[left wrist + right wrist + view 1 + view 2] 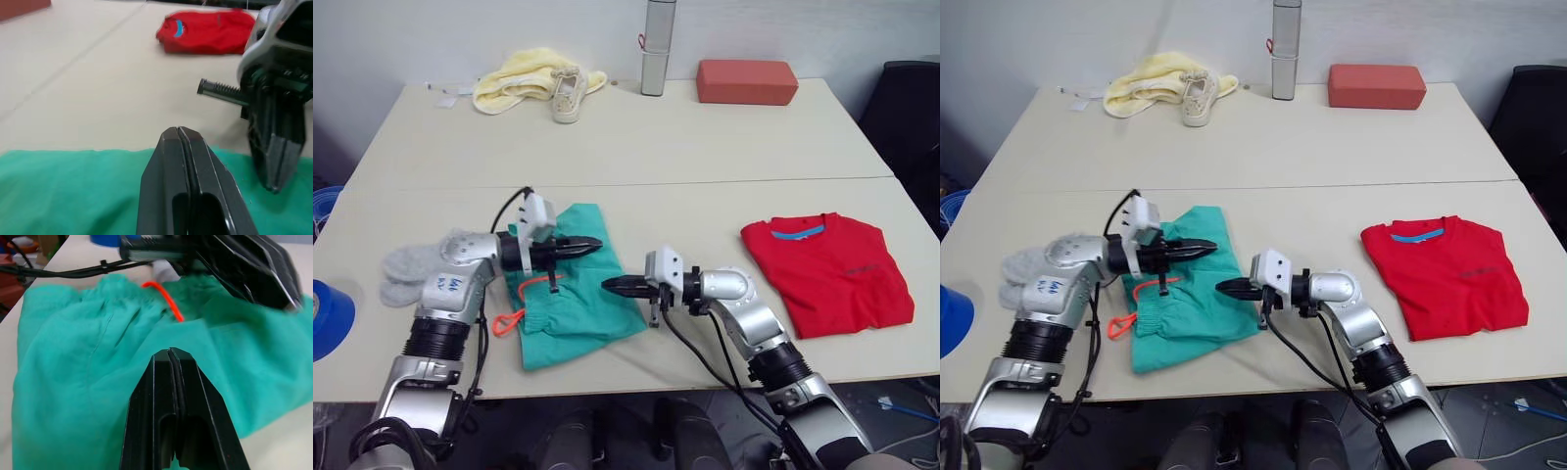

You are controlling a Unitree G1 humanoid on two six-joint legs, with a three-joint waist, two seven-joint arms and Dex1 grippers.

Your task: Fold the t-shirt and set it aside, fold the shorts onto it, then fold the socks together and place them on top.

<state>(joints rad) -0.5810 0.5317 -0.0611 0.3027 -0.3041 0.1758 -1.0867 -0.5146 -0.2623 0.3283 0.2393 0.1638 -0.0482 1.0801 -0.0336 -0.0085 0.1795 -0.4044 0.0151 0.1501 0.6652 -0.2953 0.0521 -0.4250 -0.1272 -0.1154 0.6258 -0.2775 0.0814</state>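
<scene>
The teal shorts [578, 299] lie folded near the table's front, their orange drawstring [514, 313] trailing to the left. My left gripper [592, 243] hovers shut over the shorts' far part, holding nothing. My right gripper [610, 285] is shut and empty too, its tips at the shorts' right edge. The red t-shirt [827, 269] lies folded at the front right, blue neck label showing. The grey socks [411, 269] lie left of the shorts, partly behind my left arm. In the right wrist view the shut fingers [176, 406] point over the shorts [88, 382].
At the table's far edge lie a pale yellow cloth [524, 76] with a small off-white shoe [569, 94], a metal cylinder [658, 49] and a red-brown block [747, 81]. A blue roll [328, 318] sits at the front left edge.
</scene>
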